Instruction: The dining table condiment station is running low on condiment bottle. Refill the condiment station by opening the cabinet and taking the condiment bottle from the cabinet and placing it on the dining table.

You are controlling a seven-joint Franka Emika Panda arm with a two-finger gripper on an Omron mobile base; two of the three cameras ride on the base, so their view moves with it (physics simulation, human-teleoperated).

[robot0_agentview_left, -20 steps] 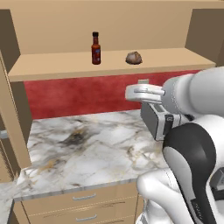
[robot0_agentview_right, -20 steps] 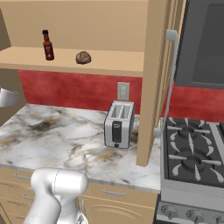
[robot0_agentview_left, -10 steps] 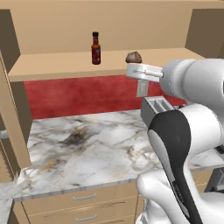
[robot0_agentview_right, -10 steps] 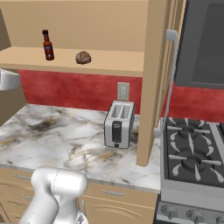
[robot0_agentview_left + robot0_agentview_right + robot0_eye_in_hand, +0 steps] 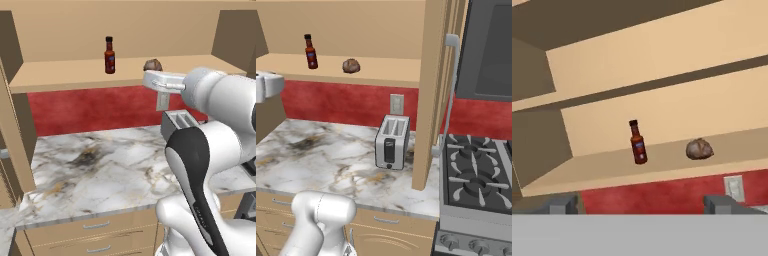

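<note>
Ahead, condiment bottle [image 5: 638,142] stands upright on open cabinet [image 5: 662,167] shelf, above and between spread fingertips [image 5: 562,204]; gripper [image 5: 642,205] released, empty, well apart.

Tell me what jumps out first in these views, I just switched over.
The small dark-red hot-sauce bottle with a black cap stands upright on the lower shelf of the open tan wooden cabinet, with a brown roundish lump beside it and apart from it. The open pincer points at that shelf, holding nothing. Below, a silver toaster sits on the veined marble counter against the red backsplash.
</note>
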